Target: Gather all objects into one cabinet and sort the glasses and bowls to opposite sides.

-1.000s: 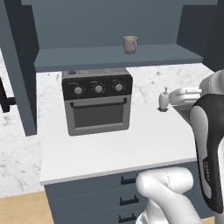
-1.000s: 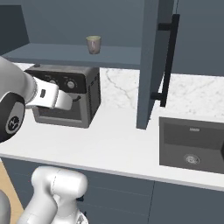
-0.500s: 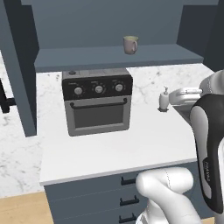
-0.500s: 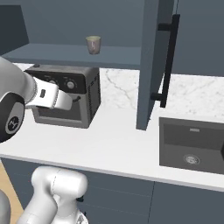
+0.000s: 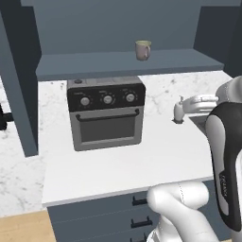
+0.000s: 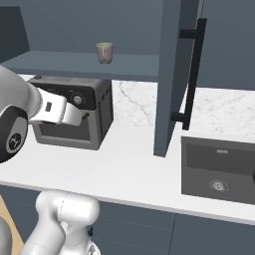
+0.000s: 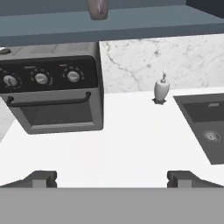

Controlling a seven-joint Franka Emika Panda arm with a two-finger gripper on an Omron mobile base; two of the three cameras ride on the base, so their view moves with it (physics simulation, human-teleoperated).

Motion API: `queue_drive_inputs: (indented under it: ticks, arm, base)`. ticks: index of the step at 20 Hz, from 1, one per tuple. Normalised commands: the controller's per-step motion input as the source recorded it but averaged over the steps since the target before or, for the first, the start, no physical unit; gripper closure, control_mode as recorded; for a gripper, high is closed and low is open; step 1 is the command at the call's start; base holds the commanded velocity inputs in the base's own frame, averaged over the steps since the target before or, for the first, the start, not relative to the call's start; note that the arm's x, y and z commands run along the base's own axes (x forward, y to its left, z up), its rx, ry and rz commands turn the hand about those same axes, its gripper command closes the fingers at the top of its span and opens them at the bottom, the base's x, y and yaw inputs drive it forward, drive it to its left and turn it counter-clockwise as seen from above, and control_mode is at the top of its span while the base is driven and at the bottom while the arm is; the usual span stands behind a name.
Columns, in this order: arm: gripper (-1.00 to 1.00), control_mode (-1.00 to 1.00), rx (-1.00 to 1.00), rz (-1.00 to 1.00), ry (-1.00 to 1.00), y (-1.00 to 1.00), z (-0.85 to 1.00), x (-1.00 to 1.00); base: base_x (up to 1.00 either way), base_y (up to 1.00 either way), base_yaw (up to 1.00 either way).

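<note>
**Open end effector over a bare stretch of table, mug up on the cabinet shelf**

The white table (image 5: 118, 165) has a wide bare area in front of the toaster oven (image 5: 106, 113), running to its front edge. On the right it is bounded by the sunken sink (image 6: 219, 169); a small soap dispenser (image 7: 161, 90) stands by the sink's back left corner against the marble backsplash. In the right base view, the open cabinet door (image 6: 174, 74) with its long black handle (image 6: 191, 74) hangs down toward the table between oven and sink, narrowing the room there.

The end effector (image 7: 111, 178) has its fingers (image 7: 41, 178) spread wide apart, holding nothing and touching nothing, above the bare table in front of the oven.

The beige mug (image 5: 142, 49) stands upright on the cabinet shelf (image 5: 123, 64) above the oven, well apart from the end effector, higher and farther back.
</note>
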Motion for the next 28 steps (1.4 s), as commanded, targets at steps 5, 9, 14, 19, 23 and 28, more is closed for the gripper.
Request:
queue_drive_inputs:
  ticks: [5,9,14,19,23,28]
  arm:
    - [-1.00,1.00,0.00,0.00,0.00,0.00,0.00,0.00]
    - [-1.00,1.00,0.00,0.00,0.00,0.00,0.00,0.00]
    - [-1.00,1.00,0.00,0.00,0.00,0.00,0.00,0.00]
    - [-1.00,1.00,0.00,0.00,0.00,0.00,0.00,0.00]
    - [-1.00,1.00,0.00,0.00,0.00,0.00,0.00,0.00]
    - [-1.00,1.00,0.00,0.00,0.00,0.00,0.00,0.00]
  base:
    - [0.08,0.00,0.00]
    - [0.00,0.00,0.00]
    - [0.00,0.00,0.00]
    - [0.00,0.00,0.00]
    - [0.00,0.00,0.00]
    - [0.06,0.00,0.00]
